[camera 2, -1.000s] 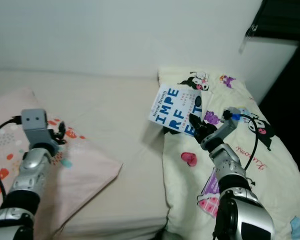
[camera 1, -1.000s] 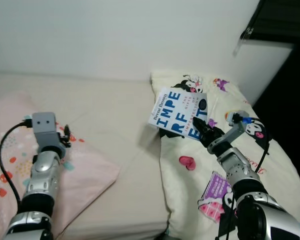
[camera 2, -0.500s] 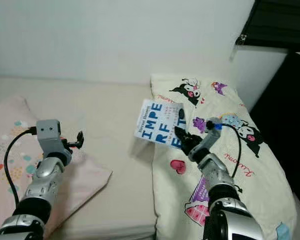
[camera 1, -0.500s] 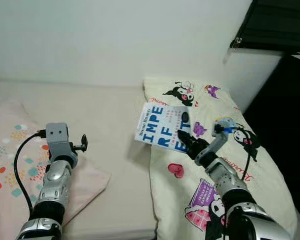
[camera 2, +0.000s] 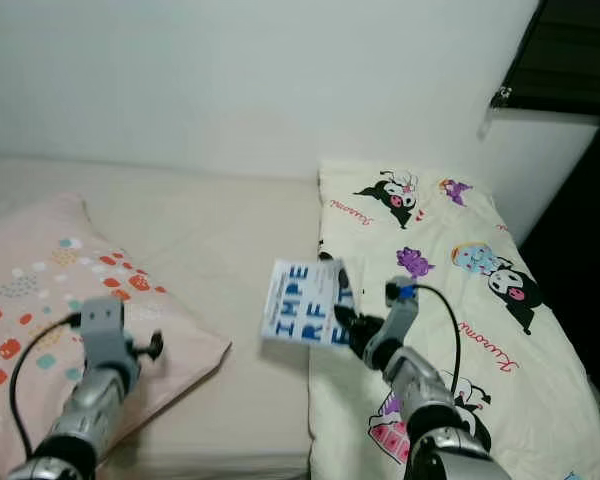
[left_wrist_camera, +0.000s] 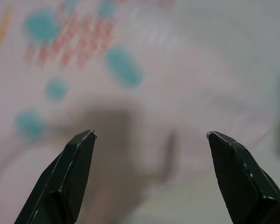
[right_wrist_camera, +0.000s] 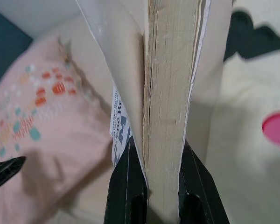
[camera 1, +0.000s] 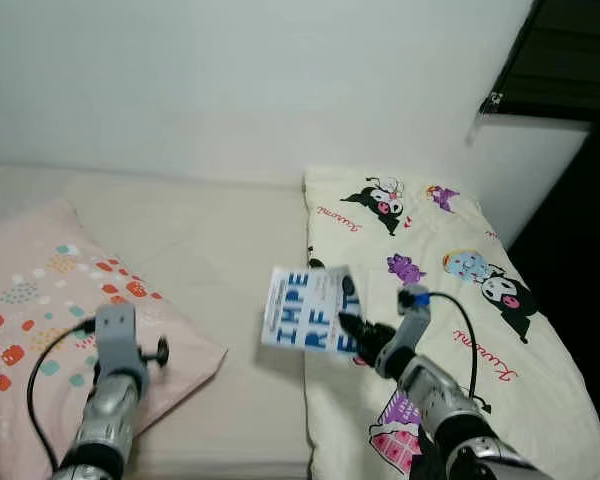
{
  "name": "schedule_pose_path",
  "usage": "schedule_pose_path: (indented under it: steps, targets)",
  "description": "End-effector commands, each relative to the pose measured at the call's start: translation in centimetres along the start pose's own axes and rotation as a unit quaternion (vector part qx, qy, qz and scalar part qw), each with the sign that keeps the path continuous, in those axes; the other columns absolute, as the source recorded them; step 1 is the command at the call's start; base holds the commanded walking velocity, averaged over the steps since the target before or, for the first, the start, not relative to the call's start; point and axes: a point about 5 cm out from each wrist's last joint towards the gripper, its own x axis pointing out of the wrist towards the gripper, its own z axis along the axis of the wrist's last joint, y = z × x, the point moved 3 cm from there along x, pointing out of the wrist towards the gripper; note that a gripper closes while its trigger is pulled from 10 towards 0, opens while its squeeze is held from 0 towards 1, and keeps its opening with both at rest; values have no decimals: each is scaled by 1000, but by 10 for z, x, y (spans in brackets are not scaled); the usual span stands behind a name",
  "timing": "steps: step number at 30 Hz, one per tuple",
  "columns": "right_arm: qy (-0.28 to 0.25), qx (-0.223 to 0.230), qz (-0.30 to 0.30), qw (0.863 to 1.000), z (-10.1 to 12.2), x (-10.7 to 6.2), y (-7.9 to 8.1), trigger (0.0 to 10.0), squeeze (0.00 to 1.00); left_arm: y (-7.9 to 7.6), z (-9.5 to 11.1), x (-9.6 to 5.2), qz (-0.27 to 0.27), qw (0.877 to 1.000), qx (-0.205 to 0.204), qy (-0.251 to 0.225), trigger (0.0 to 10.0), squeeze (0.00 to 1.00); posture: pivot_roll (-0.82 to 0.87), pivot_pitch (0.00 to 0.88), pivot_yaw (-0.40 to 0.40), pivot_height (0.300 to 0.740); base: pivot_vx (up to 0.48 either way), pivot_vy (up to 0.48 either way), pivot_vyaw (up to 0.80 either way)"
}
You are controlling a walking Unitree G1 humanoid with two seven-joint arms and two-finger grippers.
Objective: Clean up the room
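A white book (camera 1: 308, 322) with large blue letters is held in the air by the right gripper (camera 1: 352, 332), just above the near left edge of the cartoon-print pillow (camera 1: 450, 290) and the cream bed (camera 1: 220, 240) beside it. The cover is turned toward the camera, upright and tilted slightly, with the long axis running left and away from the gripper and the lettering read down the cover in rows. The book is pinched at its near right corner. In the right wrist view the page block (right_wrist_camera: 170, 102) is seen edge-on, clamped between the two black fingers (right_wrist_camera: 129, 186), and the front cover is bowed a little away from the pages.

The left gripper (left_wrist_camera: 151, 140) is held low over the pink patterned pillow (camera 1: 40, 300) at near left, its fingers (left_wrist_camera: 67, 172) spread wide with nothing between them. A black window frame (camera 1: 570, 60) is seen at far right against the white wall (camera 1: 230, 80).
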Motion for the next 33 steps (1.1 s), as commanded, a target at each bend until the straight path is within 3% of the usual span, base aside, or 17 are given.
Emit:
schedule_pose_path:
  steps: [1, 9, 19, 27, 28, 33]
  targets:
    - [-12, -10, 6, 1000, 5, 3, 4, 10000, 0, 1, -5, -1, 6, 1000, -10, 11, 10000, 0, 42, 0, -93, 740, 0, 375, 0]
    - [-5, -7, 0, 1000, -1, 1, 2, 10000, 0, 5, -9, -2, 8, 1000, 18, 11, 10000, 0, 48, 0, -94, 740, 0, 403, 0]
    - [-4, -8, -9, 1000, -4, 1, 2, 10000, 0, 0, -7, -1, -1, 1000, 24, 6, 10000, 0, 48, 0, -90, 740, 0, 450, 0]
    - [-12, -10, -37, 999, 0, -2, -7, 10000, 0, -21, 13, 3, -37, 999, 0, -26, 10000, 0, 47, 0, -84, 740, 0, 153, -689]
    - [-16, -11, -42, 999, 2, -2, -8, 10000, 0, -32, 24, 5, -52, 998, -5, -42, 10000, 0, 47, 0, -79, 740, 0, 0, -788]
    - [-20, -11, -44, 999, 4, -1, -8, 10000, 0, -47, 38, 6, -70, 996, -23, -59, 10000, 0, 46, 0, -76, 740, 0, 0, -788]
